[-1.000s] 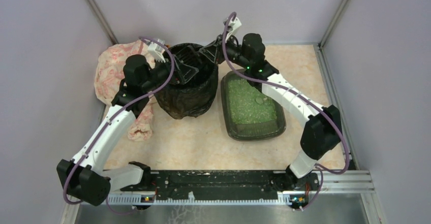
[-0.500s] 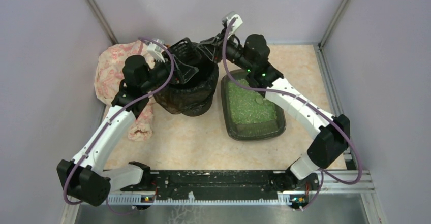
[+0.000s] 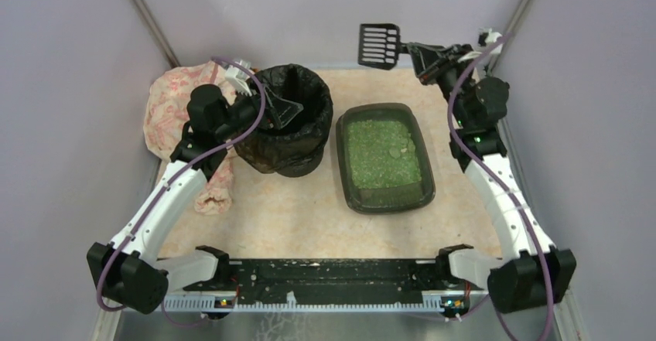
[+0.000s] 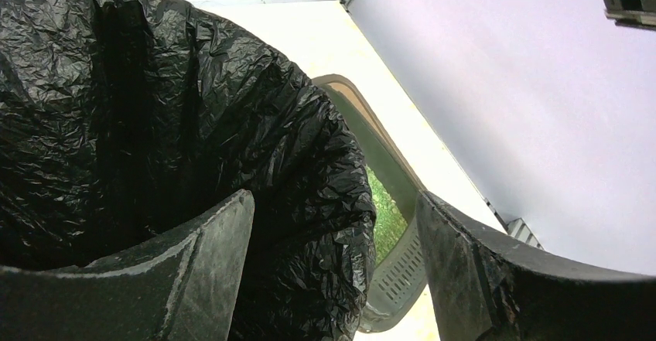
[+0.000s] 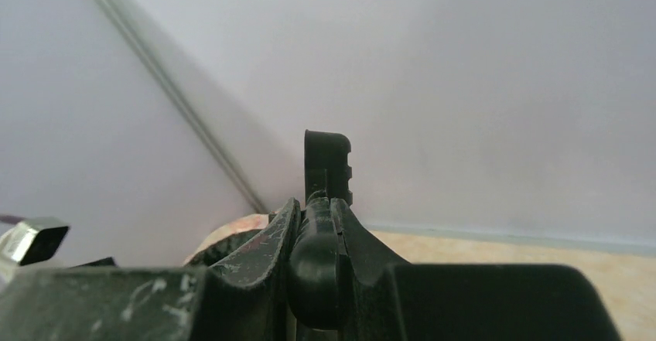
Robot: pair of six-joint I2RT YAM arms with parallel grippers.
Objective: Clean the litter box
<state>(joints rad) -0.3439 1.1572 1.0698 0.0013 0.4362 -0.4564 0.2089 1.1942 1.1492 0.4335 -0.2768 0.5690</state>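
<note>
The litter box (image 3: 384, 159) is a dark tray of green litter, right of centre, with a small clump (image 3: 397, 152) on the litter. A slotted black scoop (image 3: 378, 45) hangs high by the back wall. My right gripper (image 3: 424, 56) is shut on its handle (image 5: 313, 279), and the scoop head (image 5: 327, 163) stands edge-on above the jaws. My left gripper (image 3: 282, 109) is open, both fingers over the mouth of the black-bagged bin (image 3: 286, 117). The litter box (image 4: 387, 202) shows between them.
A pink patterned cloth (image 3: 174, 109) lies bunched at the back left, behind the left arm. Grey walls close in the back and both sides. The right arm stretches along the right wall. The bin stands just left of the litter box.
My right arm swung from over the bin to the back right and lifted the scoop high. The bin, tilted a second ago, stands upright. The left arm stayed put.
</note>
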